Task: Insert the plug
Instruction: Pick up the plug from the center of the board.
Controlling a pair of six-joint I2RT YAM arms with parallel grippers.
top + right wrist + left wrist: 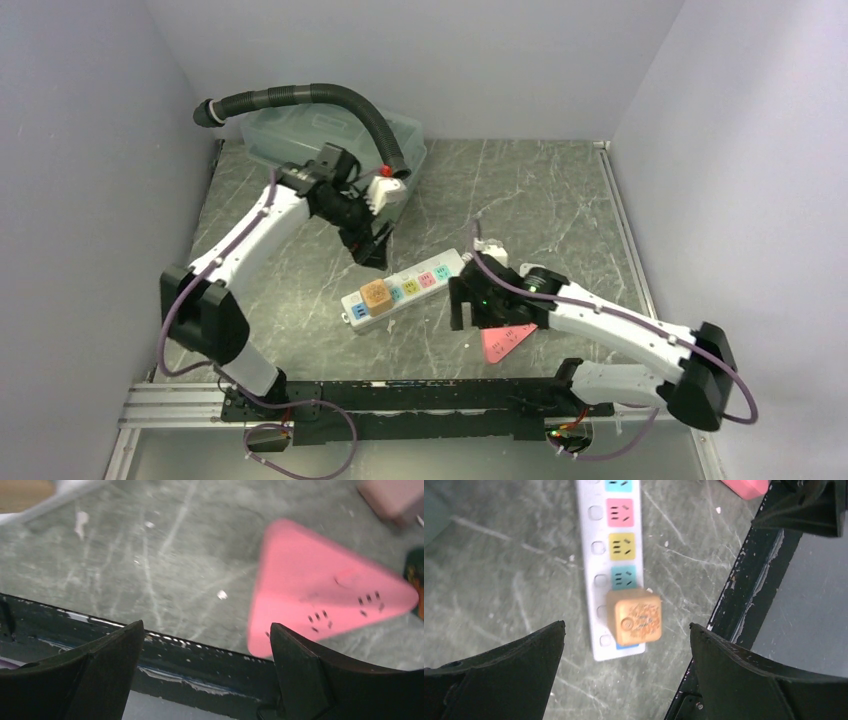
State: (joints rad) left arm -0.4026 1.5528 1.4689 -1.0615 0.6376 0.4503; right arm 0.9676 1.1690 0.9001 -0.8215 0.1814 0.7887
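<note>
— Found the plug (633, 616)?

— Found it, just one: an orange-brown cube pushed into the near-left end of the power strip (589, 555), over a blue socket half hidden beneath.

— Counted the sockets?

— Counted four bare ones past the plug in the left wrist view: teal, yellow, pink, then cyan cut by the frame edge. Saw one strip only, laid slantwise in the middle of the table (540, 200), running near-left to far-right.

— Checked the left gripper (626, 626)?

— Checked. Saw both fingers spread wide above the plug, one off to each side, gripping nothing.

— And the right gripper (207, 626)?

— Likewise spread, with nothing between the fingers. Caught it low over the table, just near of the strip's far-right end. Spotted one pink triangular adapter (320, 595) lying flat just beside it, toward the near-right, slots facing up.

— Noted anything further out?

— Noted one clear plastic box (290, 135) in the far-left corner, one black ribbed hose (300, 96) arched over it, and one black rail (430, 395) along the near edge. Also glimpsed a second pinkish shape (390, 500) at the upper right of the right wrist view, too blurred to name.
</note>
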